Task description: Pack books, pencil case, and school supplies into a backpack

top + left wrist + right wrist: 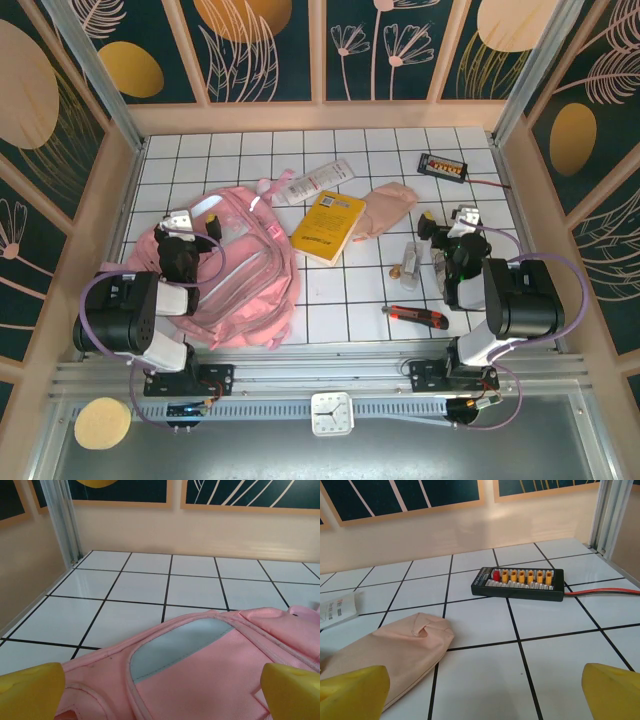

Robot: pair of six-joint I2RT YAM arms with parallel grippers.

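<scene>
Backpack [255, 290]: pink, translucent front panel, lying flat on the left half of the white gridded surface [365, 300], just ahead of the left arm.

Left end effector [193, 222]: above the far-left part of the backpack, jaws spread wide, released, nothing between them. In the left wrist view the yellow fingertips [30, 690] frame pink fabric and a pale blue-grey panel of the backpack [200, 680]. Contact with the fabric: cannot tell.

Right end effector [448, 222]: on the right half of the surface, jaws also spread wide, released, holding nothing. In the right wrist view the pale-pink pencil case [395, 660] lies on the tiles at lower left, with its near end by the left yellow fingertip [350, 692].

Outward from there:
- pencil case [385, 208] is left of the right end effector, touching the yellow book [328, 226] at centre
- the book lies just right of the backpack
- long white item with red and grey print [315, 182] is beyond the book, near the backpack's top edge
- small clear pieces [438, 262] are close to the right arm
- red-and-black tool [415, 316] lies nearer the bases
- black box with orange connectors [443, 165] is at far right, with a red wire [600, 592] leading off right
</scene>
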